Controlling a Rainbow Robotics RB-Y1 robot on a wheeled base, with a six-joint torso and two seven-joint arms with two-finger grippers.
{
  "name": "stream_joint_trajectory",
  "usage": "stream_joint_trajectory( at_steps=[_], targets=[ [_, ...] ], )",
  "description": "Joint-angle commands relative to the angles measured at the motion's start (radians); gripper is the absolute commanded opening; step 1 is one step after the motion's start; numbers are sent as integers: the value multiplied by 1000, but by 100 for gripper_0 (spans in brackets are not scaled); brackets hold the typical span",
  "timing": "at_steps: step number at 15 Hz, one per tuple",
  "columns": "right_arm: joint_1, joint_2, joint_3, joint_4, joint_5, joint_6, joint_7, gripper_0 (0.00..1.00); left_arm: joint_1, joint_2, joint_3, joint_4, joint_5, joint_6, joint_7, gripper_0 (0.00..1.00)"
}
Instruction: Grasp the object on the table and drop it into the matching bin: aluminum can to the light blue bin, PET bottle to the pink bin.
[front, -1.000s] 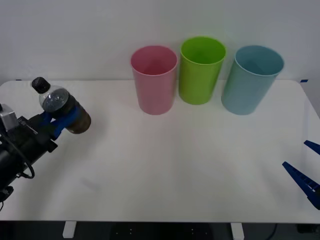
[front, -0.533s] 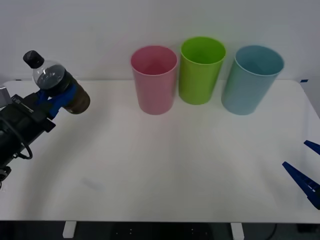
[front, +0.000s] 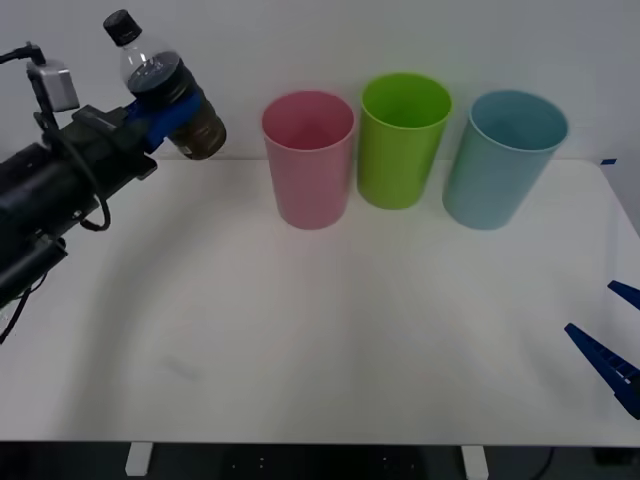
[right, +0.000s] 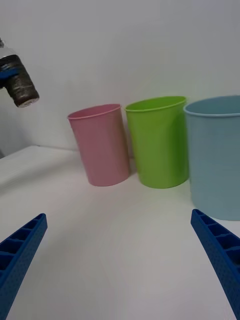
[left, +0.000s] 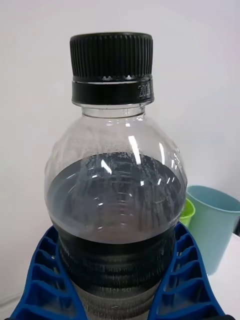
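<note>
My left gripper (front: 165, 108) is shut on the PET bottle (front: 170, 95), a small clear bottle with a black cap and dark olive-brown label. It hangs tilted high above the table's (front: 330, 330) far left, to the left of the pink bin (front: 308, 160). The left wrist view has the bottle (left: 114, 200) up close between my blue fingers (left: 47, 280). The light blue bin (front: 503, 160) stands at the far right of the row. My right gripper (right: 120, 260) is open and well above the table's near right side, facing the pink bin (right: 100, 145) and the light blue bin (right: 215, 155).
A lime green bin (front: 402, 140) stands between the pink and light blue ones, all three in a row against the white back wall. The right gripper's fingertips (front: 600, 355) show near the table's right edge.
My left gripper has lifted the bottle off the table's left side and carried it up and rightward, closer to the pink bin. The right arm has not moved.
</note>
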Motion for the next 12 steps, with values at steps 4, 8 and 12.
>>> stream_joint_trajectory(
  at_steps=[4, 8, 12],
  targets=[
    [0, 0, 0, 0, 0, 0, 0, 100, -245, -26, -64, 241, -95, -2, -12, 0],
    [0, 0, 0, 0, 0, 0, 0, 100, -383, -86, -64, 389, -196, 0, -27, 0],
    [0, 0, 0, 0, 0, 0, 0, 100, -479, -156, -22, 482, -330, -2, -57, 0]
  ],
)
